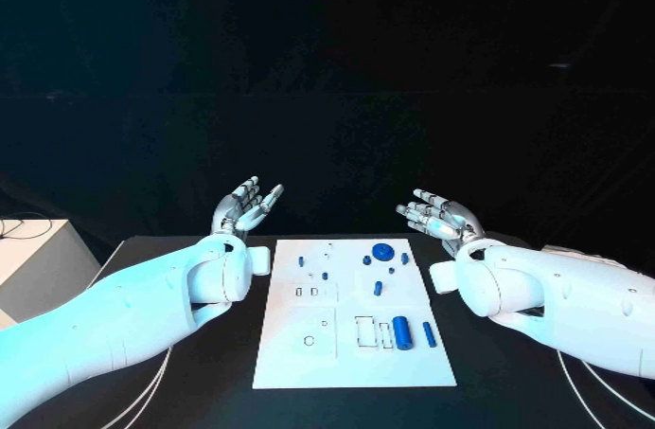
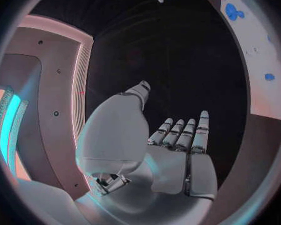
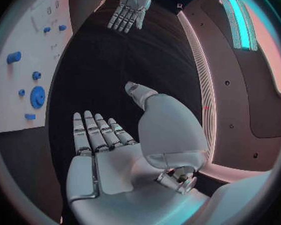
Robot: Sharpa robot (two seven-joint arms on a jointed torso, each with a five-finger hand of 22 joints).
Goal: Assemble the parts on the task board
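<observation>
Flat white rectangular task board point(image 1: 354, 353) lying in the middle of the black table point(image 1: 505, 382), long side running away from the robot. Scattered over its right half, small blue plastic parts: a round toothed blue gear point(image 1: 383, 252) near the far edge, a tiny blue peg point(image 1: 404, 257) just beside it, a short blue pin point(image 1: 377, 288) nearer the middle, a thick blue cylinder point(image 1: 403, 333) and a thin blue rod point(image 1: 427, 333) side by side toward the near right corner. Shallow recessed slots point(image 1: 364, 331) in the board just left of the cylinder, outlined and holding nothing; cannot tell whether the smaller cut-outs on the left half hold anything.

Left silver many-fingered hand point(image 1: 247, 207) raised beyond the board's far left corner, palm facing inward, fingers straight and spread, gripping nothing; same in the left wrist view point(image 2: 178, 150), fingers laid out side by side with the thumb off to one side. Right silver many-fingered hand point(image 1: 439, 216) raised beyond the far right corner, likewise spread and holding nothing; flat and extended in the right wrist view point(image 3: 109, 150). Both well clear of the board and parts, touching neither.
</observation>
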